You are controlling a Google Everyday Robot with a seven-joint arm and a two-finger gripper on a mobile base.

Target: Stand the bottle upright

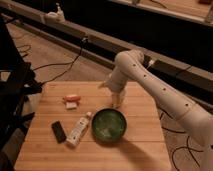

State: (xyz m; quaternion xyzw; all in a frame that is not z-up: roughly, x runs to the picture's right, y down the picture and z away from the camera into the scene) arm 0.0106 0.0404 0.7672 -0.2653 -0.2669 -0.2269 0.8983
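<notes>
The bottle (79,129) is slim and white with a pale cap. It lies on its side on the wooden table (140,150), its cap end pointing toward the far right, just left of the green bowl (108,125). My gripper (117,101) hangs at the end of the white arm (150,80), pointing down over the table just beyond the bowl's far rim. It is well to the right of and behind the bottle and does not touch it.
A flat black device (59,131) lies left of the bottle. A small red and white object (71,101) lies at the table's far left. Cables (55,65) run over the floor behind the table. A dark stand (12,90) is at the left edge.
</notes>
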